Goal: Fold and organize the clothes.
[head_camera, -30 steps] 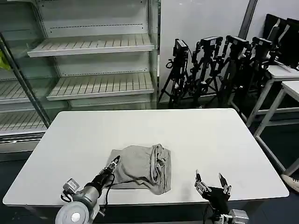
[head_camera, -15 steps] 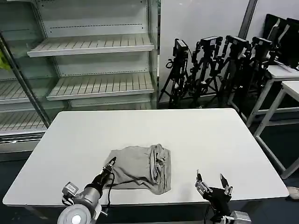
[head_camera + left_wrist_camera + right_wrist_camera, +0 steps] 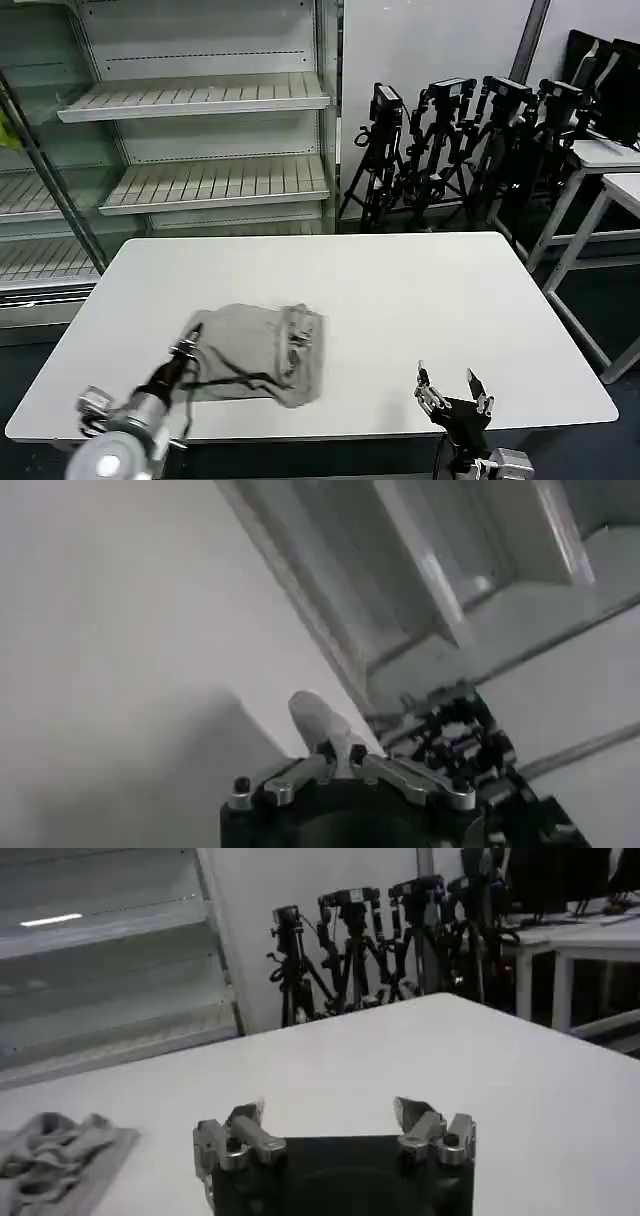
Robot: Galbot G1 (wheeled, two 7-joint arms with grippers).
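table (image 3: pixel 420 290): white, smooth, rounded corners; you've got wide bare room across the far half and the whole right side. front edge runs close under both arms. behind it: shelving unit (image 3: pixel 200 130), slatted shelves, glass-fronted; tripods (image 3: pixel 460 140) bunched at back right; white side tables (image 3: pixel 610 180) far right, well apart from the work.

shirt (image 3: pixel 255 350): light grey, soft cotton, folded into a rough rectangle w/ crumpled bunched folds along its right edge. lies left of centre, toward the table's near edge, bare table all round it. right wrist view catches its rumpled edge (image 3: pixel 50 1158).

left gripper (image 3: pixel 187 345): low at shirt's left edge, fingers clenched together to a point, pinching the fabric there. dark cable trails over the cloth.

right gripper (image 3: pixel 452 392): near front edge, right of shirt, well apart from it; fingers (image 3: pixel 420 1116) spread, nothing between them.
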